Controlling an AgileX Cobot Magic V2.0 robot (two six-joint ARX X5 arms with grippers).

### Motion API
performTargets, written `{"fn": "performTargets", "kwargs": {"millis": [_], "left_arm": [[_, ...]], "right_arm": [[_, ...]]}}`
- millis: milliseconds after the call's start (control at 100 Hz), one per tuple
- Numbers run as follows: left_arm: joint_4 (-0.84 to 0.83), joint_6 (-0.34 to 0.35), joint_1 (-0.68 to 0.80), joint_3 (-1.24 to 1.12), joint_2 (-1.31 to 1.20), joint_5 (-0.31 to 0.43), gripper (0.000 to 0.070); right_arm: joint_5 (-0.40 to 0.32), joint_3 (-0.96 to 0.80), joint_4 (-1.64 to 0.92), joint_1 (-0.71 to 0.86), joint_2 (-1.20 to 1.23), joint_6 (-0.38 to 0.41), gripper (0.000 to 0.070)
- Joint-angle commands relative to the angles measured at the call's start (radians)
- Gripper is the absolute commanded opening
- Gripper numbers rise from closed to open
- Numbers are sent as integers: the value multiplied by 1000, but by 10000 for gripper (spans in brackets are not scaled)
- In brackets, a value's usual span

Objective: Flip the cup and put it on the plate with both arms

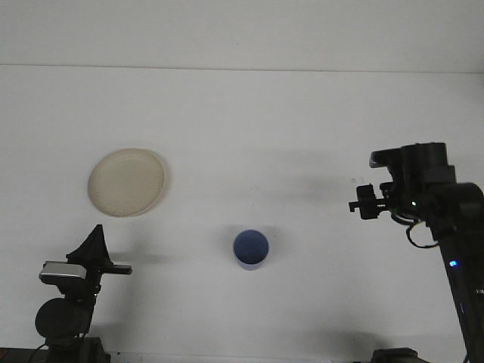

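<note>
A blue cup (250,249) stands upright on the white table, mouth up, in the front middle, with nothing touching it. The cream plate (126,181) lies flat at the left, well apart from the cup and with nothing on it. My right gripper (362,203) hangs above the table at the right, far from the cup, open and holding nothing. My left gripper (95,246) sits low at the front left corner, below the plate and left of the cup.
The right arm (454,249) rises from the front right edge. The left arm's base and camera (64,302) fill the front left corner. The table's far edge (242,68) runs across the top.
</note>
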Motion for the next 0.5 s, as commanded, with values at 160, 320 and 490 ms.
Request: {"fn": "performTargets", "kwargs": {"millis": [160,320,490], "left_arm": [[15,-1,0,-19,-2,-5,11],[15,-1,0,-19,-2,-5,11],[15,-1,0,-19,-2,-5,11]], "right_arm": [[2,-206,180,-35,-235,21,416],[2,-385,338,-35,-404,22,416],[2,-575,512,-35,-572,23,416]]}}
